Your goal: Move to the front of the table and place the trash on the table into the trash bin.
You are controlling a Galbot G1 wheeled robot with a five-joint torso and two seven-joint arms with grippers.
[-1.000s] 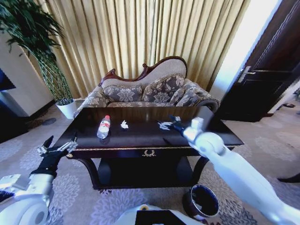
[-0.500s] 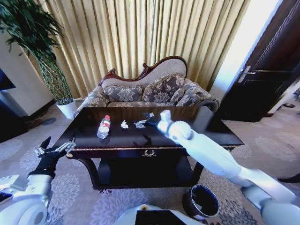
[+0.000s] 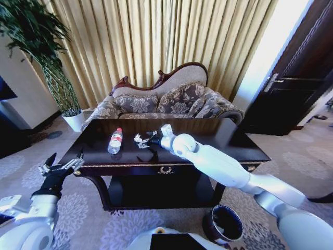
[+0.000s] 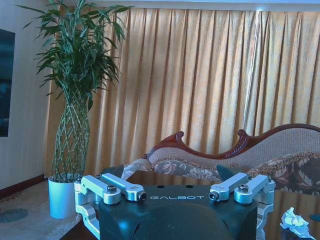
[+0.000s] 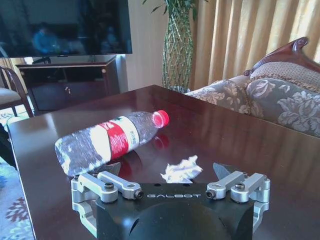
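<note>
Two trash items sit left of centre on the table (image 3: pixel 234 136): bottle (image 3: pixel 115 140) and paper scrap (image 3: pixel 138 138). Right gripper (image 3: pixel 144 143), jaws spread, hangs just right of the scrap, reaching. Next: close on it. Left gripper (image 3: pixel 62 166) open, parked off the table's near-left corner. Bin (image 3: pixel 223 223) near right.

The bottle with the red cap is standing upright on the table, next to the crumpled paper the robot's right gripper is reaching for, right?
Not quite: the bottle lies on its side, as the right wrist view shows. It is on the table, near the crumpled paper in front of the open right gripper.
</note>
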